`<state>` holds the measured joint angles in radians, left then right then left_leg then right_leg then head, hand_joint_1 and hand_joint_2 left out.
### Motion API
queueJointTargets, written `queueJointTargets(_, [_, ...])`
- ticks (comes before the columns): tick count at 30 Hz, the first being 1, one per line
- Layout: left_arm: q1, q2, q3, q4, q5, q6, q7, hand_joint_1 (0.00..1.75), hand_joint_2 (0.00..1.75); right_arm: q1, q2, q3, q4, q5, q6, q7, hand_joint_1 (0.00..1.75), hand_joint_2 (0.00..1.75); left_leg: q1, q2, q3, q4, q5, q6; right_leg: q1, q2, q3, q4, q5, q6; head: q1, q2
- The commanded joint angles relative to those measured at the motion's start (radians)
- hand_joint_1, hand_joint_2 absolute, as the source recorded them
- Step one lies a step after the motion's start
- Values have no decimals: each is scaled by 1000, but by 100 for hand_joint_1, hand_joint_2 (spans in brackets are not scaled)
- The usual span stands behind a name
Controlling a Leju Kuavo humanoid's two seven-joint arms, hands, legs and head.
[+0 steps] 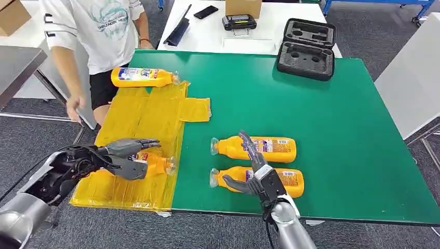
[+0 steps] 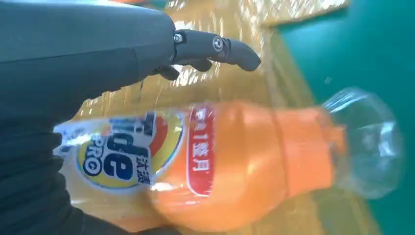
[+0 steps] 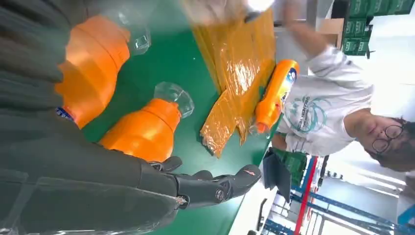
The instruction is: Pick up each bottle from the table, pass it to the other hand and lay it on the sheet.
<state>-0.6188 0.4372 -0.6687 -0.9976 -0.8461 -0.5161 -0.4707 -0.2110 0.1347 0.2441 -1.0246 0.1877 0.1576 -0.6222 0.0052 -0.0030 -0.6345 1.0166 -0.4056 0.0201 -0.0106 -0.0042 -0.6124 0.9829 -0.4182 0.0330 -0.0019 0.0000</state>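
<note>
The yellow sheet (image 1: pixel 140 114) covers the left side of the green table (image 1: pixel 337 129). One orange bottle (image 1: pixel 142 77) lies at its far end. A second orange bottle (image 1: pixel 158 164) lies on the sheet's near part, beside my left hand (image 1: pixel 124 155), whose fingers (image 2: pixel 220 46) stretch out above the bottle (image 2: pixel 235 166) without closing on it. Two more orange bottles (image 1: pixel 259 149) (image 1: pixel 283 181) lie side by side on the bare green top, caps pointing to the sheet. My right hand (image 1: pixel 257 174) hovers over these two bottles (image 3: pixel 142 132) (image 3: pixel 90 63), fingers spread, holding nothing.
A person (image 1: pixel 98 31) stands at the table's far left corner, one hand hanging beside the sheet's edge. A black foam case (image 1: pixel 306 49) sits at the far edge. Behind it is a white table (image 1: pixel 207 36) with a box and small devices.
</note>
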Motion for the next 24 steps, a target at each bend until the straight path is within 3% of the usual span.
queueJointTargets(1, [-61, 34, -100, -57, 39, -7, 6, 0, 175, -30, -11, -22, 30, 0, 5, 4, 0, 175, 1, 0, 2, 0, -1, -1, 1, 0, 2, 0, -1, -1, 0, 0])
queueJointTargets(11, [-97, 65, -126, -101, 120, -43, -2, 0, 175, -27, -11, -29, 26, -1, 9, 8, 0, 175, 1, -1, 1, 1, -1, -1, 1, -1, 1, 0, -1, -1, 0, 0])
queueJointTargets(18, [-95, 95, -123, -180, 220, -77, -72, 0, 175, -21, -20, -37, 18, -6, 13, 9, 0, 175, 1, -1, 0, 0, -1, 0, 1, -1, 0, 0, -1, -1, 0, 0])
queueJointTargets(19, [-95, 95, -123, -180, 220, -77, -72, 0, 175, -21, -20, -37, 18, -6, 13, 9, 0, 175, 1, -1, 5, 1, -4, -1, 1, -1, 6, 0, -4, -2, 0, 0])
queueJointTargets(20, [-89, 90, -116, -185, 238, -68, -96, 0, 175, -18, -20, -39, 14, -6, 12, 9, 0, 175, 1, -1, 2, 0, -1, -1, 1, -1, 2, 0, -2, -1, 0, 0])
queueJointTargets(23, [-18, -52, -5, -168, 267, 111, -142, 0, 175, 15, -32, -55, -58, 24, -6, 23, 0, 175, 0, -2, 2, 0, -1, 0, 0, -2, 2, -1, -1, -1, 0, 0])
queueJointTargets(24, [-15, -61, -9, -167, 262, 116, -138, 0, 175, 18, -34, -56, -66, 25, -5, 26, 0, 175, -1, -4, 2, -2, 0, 0, -1, -4, 2, -1, -1, 0, 0, 0])
